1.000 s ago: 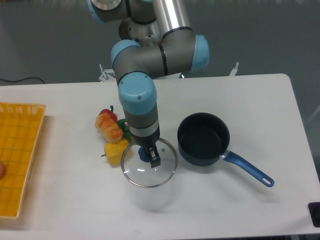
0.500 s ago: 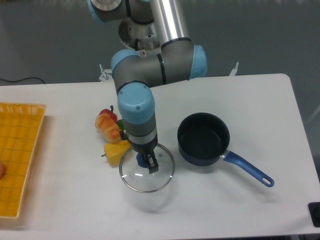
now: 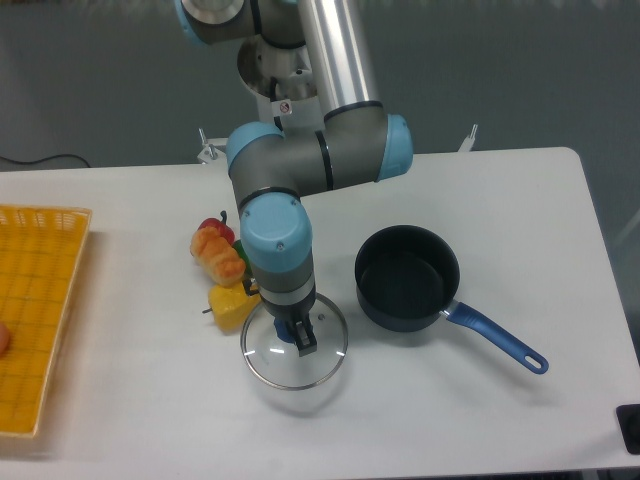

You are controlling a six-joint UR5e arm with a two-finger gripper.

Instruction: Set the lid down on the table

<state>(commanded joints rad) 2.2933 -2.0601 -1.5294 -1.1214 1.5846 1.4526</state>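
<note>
Where white table (image 3: 480,420) ends; grey wall (image 3: 520,70) behind

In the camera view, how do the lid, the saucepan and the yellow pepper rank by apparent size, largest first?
1. Saucepan, counting its handle.
2. Lid; its disc looks about as wide as the pan's bowl.
3. Yellow pepper, clearly the smallest.

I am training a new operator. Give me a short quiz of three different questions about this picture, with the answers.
1. True or false: the lid is sitting on the saucepan.
2. Which object does the end effector hold? A) lid knob B) saucepan handle C) yellow tray
3. Fill in: the toy food pile lies to the camera-____ of the lid.

Key
1. False; it is over the table, beside the open saucepan.
2. A
3. Left
</note>
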